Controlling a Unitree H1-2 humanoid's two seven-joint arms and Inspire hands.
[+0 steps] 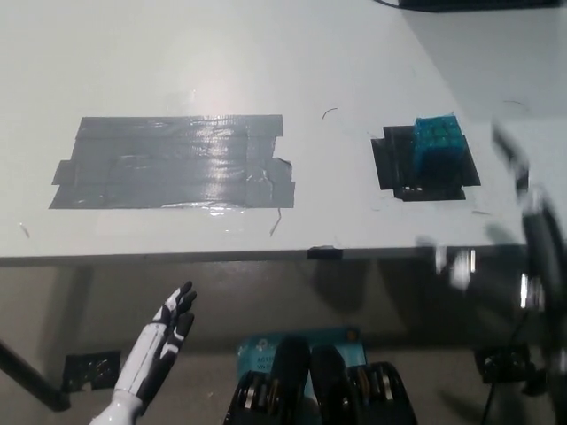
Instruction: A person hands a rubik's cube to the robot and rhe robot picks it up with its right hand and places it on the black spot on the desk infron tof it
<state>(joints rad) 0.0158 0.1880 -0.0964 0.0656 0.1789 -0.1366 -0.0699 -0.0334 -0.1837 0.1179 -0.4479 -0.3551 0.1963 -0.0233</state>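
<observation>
**Cube sits on the black spot; placing looks done**

The cube (438, 144) stands on the black spot (396, 166), toward that patch's far right part, resting flat with nothing touching it. Judged from how it lies, the handover, the pick-up and the placing are all finished, and what remains is only for the right arm to get clear and settle.

The right hand (523, 239) shows as a dark, smeared streak at the right edge of the view, near the tabletop's (266, 62) front right corner and well apart from the cube. Its fingers are blurred, but they are spread; it carries no cube, since the cube is on the spot.

The left hand (164, 341) rests low at the lower left, below the front edge of the tabletop, its fingers straight, apart and holding nothing.

Elsewhere on the tabletop a broad patch of grey tape (168, 162) lies well to the left of the black spot, with a few small scraps and marks nearby. A dark object (478, 3) peeks in at the top right edge. No person is in view. Nothing stands between the cube and the arm, and nothing crowds the spot.
</observation>
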